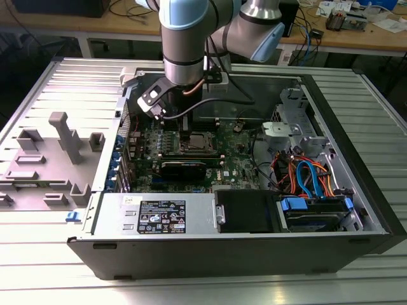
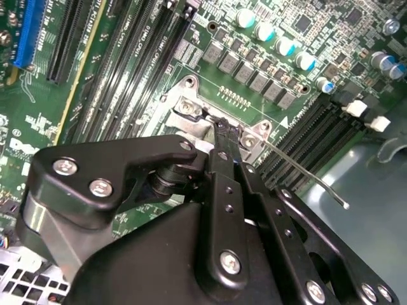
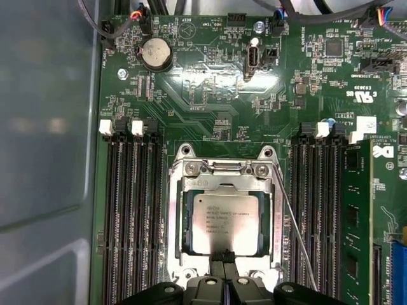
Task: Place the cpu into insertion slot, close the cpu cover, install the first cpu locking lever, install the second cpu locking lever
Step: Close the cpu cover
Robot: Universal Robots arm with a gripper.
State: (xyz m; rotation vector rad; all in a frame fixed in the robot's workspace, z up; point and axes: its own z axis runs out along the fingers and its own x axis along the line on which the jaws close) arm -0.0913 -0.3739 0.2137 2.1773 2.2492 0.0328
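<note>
Gripper [image 3: 224, 255] of black metal resting at the edge of the closed cpu cover

In the middle of the exterior view, the pale blue and silver robot arm [image 1: 184, 38] is reaching straight down into the open black computer case [image 1: 222, 254]. The case is lying on a ribbed grey metal table [image 1: 38, 267]. Grey plastic fixture blocks [image 1: 63, 136] are standing on the table toward the exterior view's left, well apart from the arm.

The cpu [image 3: 226, 216], a small flat square chip with a silvery-grey metal top, is sitting flat in its socket on the green motherboard [image 3: 210, 95]. The cpu cover [image 3: 222, 182], a thin silvery square frame plate, is lying down flat around it, and the chip's top is showing through the large square cut-out.

In both wrist views the gripper's two slim black fingers [image 2: 219, 149] are pressing together with no gap between them, and nothing is showing pinched there. Their tips are meeting the middle of one edge of the cover.

A thin bare steel wire locking lever [image 3: 294, 219] is slanting away from one corner of the socket, crossing over the black memory slots [image 3: 130, 216] on that side rather than lying along the cover. A round silver coin battery [image 3: 156, 54] is sitting on the board, well apart from the socket.
</note>
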